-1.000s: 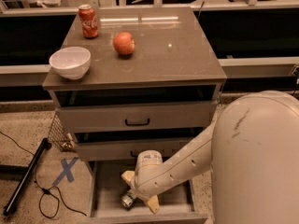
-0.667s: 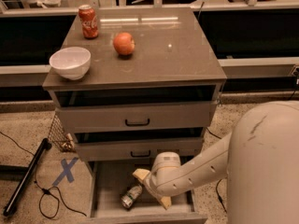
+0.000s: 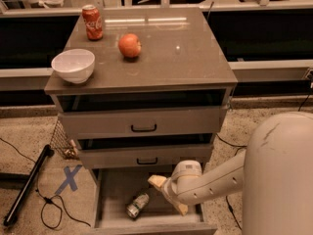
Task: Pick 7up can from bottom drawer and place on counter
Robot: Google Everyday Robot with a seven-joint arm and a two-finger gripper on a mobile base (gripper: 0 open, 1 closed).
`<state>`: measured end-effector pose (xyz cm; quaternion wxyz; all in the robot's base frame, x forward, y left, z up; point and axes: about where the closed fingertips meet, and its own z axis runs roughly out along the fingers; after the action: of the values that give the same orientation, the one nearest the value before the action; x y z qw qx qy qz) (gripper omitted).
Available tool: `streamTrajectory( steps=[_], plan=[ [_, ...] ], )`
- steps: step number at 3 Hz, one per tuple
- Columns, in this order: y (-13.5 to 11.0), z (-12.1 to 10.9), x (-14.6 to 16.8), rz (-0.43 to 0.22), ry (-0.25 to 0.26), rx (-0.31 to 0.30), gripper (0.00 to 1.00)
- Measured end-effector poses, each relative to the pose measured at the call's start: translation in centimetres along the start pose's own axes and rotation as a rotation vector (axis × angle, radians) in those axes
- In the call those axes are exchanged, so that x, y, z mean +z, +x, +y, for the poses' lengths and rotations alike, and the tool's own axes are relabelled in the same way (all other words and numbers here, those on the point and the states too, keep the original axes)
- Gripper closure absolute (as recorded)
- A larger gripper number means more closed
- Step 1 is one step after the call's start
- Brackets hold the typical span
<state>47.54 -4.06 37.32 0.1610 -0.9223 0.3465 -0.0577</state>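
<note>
The 7up can (image 3: 137, 204) lies on its side on the floor of the open bottom drawer (image 3: 116, 184), left of centre. My gripper (image 3: 169, 195) is inside the drawer, just right of the can and apart from it. Its two tan fingers (image 3: 157, 181) are spread open with nothing between them. The counter (image 3: 166, 58) is the glossy grey-brown top of the cabinet, well above the gripper.
On the counter stand a red cola can (image 3: 92, 22), a red apple (image 3: 129, 45) and a white bowl (image 3: 73, 65). The two upper drawers with black handles (image 3: 144, 128) are closed. A black pole (image 3: 27, 185) and a blue X (image 3: 70, 178) lie on the floor at left.
My gripper has moved to the right, away from the can, and the arm has swung right. The can still lies on the drawer floor.
</note>
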Motion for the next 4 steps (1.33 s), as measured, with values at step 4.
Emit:
streamTrajectory(
  steps=[4],
  plan=[
    [1.9,-4.8,14.9,-0.155,0.196,-0.098,0.00]
  ],
)
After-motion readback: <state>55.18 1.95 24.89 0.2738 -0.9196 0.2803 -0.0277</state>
